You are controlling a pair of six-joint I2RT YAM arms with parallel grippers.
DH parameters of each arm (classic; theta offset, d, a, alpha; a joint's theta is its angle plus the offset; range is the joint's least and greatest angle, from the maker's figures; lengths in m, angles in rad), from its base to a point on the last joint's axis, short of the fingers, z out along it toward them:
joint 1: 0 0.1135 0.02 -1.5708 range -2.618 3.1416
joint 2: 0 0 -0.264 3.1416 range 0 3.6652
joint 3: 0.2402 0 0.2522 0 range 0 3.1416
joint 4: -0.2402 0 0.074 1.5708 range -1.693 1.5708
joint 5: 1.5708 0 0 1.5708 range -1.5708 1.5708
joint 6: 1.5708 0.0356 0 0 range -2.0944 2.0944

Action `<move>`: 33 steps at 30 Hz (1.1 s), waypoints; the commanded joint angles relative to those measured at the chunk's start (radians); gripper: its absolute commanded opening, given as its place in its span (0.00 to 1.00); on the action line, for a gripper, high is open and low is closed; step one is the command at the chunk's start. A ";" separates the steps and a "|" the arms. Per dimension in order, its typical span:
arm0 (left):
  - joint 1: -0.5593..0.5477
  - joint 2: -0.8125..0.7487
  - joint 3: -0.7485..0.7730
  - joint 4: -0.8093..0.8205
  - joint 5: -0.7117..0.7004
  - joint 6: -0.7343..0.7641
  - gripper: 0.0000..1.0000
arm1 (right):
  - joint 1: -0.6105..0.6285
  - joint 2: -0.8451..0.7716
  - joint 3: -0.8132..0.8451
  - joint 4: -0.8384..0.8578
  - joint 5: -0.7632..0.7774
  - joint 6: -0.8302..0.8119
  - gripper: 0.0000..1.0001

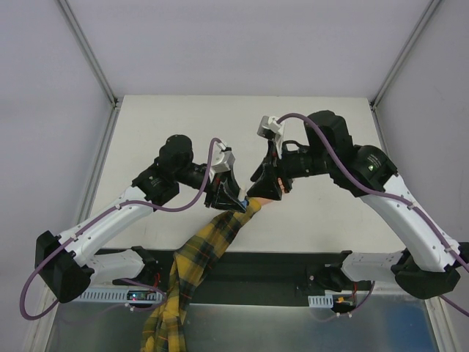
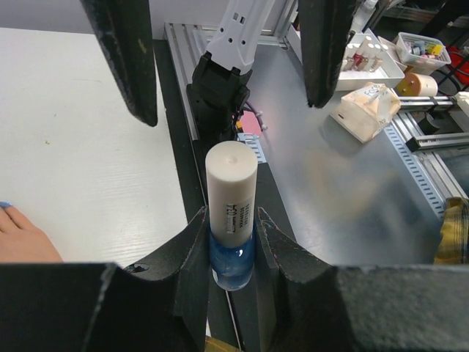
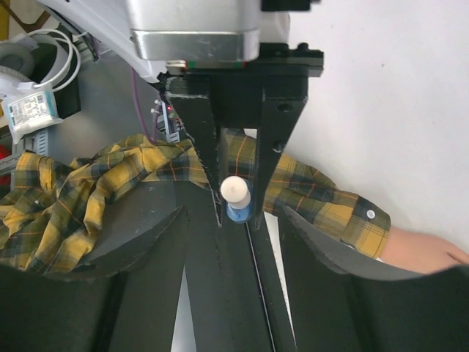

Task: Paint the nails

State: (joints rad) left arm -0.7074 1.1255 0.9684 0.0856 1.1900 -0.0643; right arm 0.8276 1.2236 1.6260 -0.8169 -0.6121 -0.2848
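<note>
Left pincer (image 2: 232, 227) grips small blue white-capped polish bottle (image 2: 231, 198). Right pincer (image 3: 233, 210) wide, empty, 12 o'clock. Peach hand (image 2: 26, 236) at 9 o'clock on white tabletop (image 2: 88, 147); nail (image 2: 4, 204) apparently blue-tinted.

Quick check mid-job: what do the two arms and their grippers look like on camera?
The left arm and right arm match: white link shells, black joints and bases, a purple cable looping to a pale grey wrist block. The left gripper and right gripper are black with broad tapering fingers.
</note>
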 commanded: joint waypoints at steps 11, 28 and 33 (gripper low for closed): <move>-0.006 -0.006 0.043 0.029 0.048 0.000 0.00 | -0.005 0.076 0.086 0.002 -0.138 -0.053 0.52; -0.006 -0.015 0.044 0.003 -0.003 0.024 0.00 | -0.007 0.083 0.060 -0.014 -0.146 -0.073 0.06; -0.006 -0.027 0.047 -0.021 -0.058 0.044 0.00 | -0.005 0.024 -0.008 0.013 -0.071 -0.060 0.01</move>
State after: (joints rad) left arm -0.7082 1.1255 0.9733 0.0540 1.1717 -0.0582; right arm 0.8219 1.3136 1.6520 -0.8200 -0.7120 -0.3405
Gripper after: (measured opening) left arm 0.234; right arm 0.067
